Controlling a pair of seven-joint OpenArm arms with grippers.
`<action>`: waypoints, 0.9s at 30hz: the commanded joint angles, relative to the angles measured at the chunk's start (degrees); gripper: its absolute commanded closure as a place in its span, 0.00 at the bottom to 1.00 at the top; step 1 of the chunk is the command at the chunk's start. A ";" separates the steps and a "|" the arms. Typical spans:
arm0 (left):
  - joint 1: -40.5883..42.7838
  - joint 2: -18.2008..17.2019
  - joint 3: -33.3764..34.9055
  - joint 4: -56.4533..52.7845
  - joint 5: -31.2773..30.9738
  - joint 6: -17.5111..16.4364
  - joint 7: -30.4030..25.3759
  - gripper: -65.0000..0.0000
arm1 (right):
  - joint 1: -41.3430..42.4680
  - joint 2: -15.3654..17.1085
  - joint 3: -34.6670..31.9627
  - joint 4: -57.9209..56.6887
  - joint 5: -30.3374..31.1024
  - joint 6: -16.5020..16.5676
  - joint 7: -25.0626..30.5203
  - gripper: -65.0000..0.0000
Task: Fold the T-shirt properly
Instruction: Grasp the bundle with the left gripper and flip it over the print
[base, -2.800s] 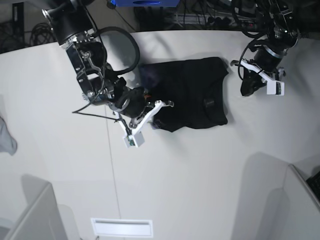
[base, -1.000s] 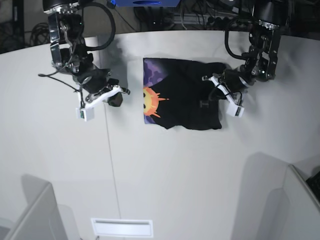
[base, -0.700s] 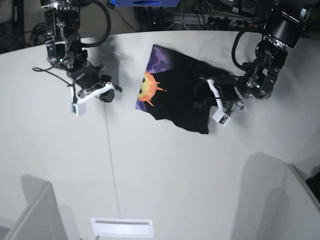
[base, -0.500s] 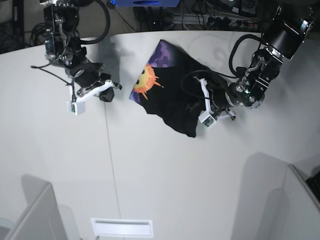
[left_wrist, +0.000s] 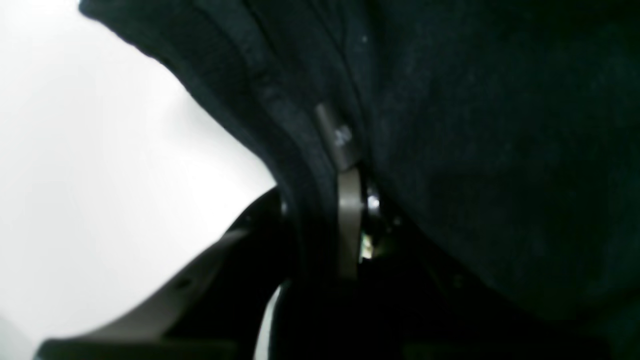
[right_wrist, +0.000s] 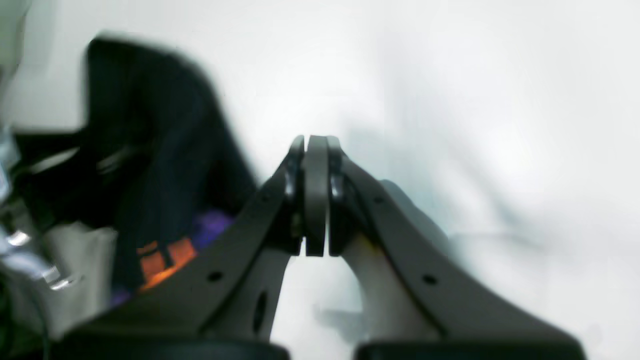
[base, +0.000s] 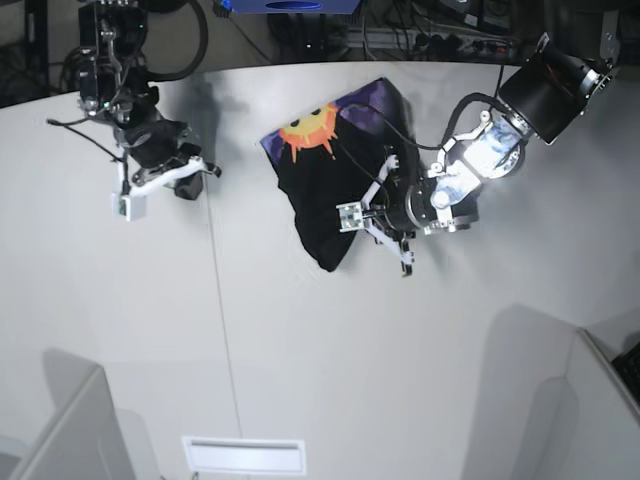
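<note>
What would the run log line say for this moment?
left end effector: shut on T-shirt, dragging | right end effector: shut, empty, apart | table: shirt bunched, sun print up

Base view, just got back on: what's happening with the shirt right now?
The left gripper has its jaws clamped on the black T-shirt, gripping a bunched edge of the cloth. The shirt lies partly folded and skewed on the white table, with the orange sun print facing up at its far corner. The right gripper is shut and holds nothing; it hangs over bare table off to the side, clear of the shirt. The fold is not finished.
</note>
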 joint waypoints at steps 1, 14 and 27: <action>0.82 0.61 0.81 -1.19 3.66 -2.87 4.29 1.00 | 0.05 0.24 0.70 0.89 0.62 0.38 1.47 1.00; -0.85 9.49 1.42 -1.80 12.80 -3.44 -1.07 1.00 | -4.43 0.06 8.17 1.07 0.62 0.38 1.56 1.00; -5.69 10.90 9.86 -7.25 12.80 -3.44 -7.31 1.00 | -4.34 -0.20 8.52 0.89 0.62 0.38 1.56 1.00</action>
